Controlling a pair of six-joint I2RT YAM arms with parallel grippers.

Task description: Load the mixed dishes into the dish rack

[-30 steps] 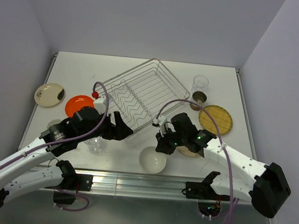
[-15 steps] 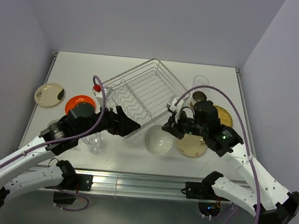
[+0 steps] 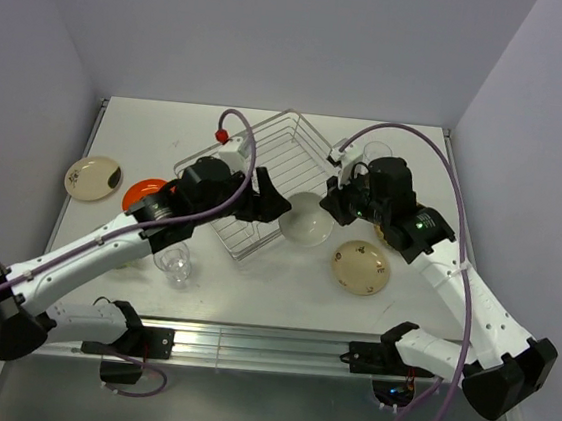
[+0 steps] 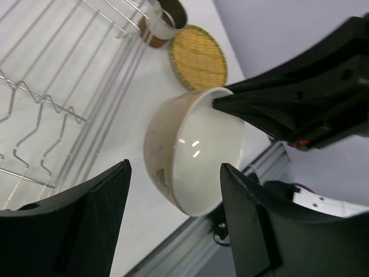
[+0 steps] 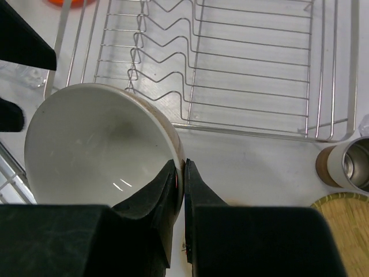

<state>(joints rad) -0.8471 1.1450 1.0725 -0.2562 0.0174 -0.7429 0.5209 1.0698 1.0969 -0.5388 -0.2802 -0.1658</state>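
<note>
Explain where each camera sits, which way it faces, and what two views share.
Top external: above and behind the robot, looking down on the table; left arm, right arm and dish rack show.
Left wrist: on the left arm, facing the white bowl beside the rack; the left fingers, open, frame it.
Right wrist: on the right arm, looking down into the bowl; the right fingers pinch the rim.
Shared: both wrist views show bowl, rack, yellow woven plate and brown-and-white cup.

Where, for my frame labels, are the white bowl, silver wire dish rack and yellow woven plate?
white bowl (image 5: 98, 138), right wrist view, inner wall.
silver wire dish rack (image 5: 248, 72), right wrist view, bottom wires.
yellow woven plate (image 4: 199, 56), left wrist view, centre.
</note>
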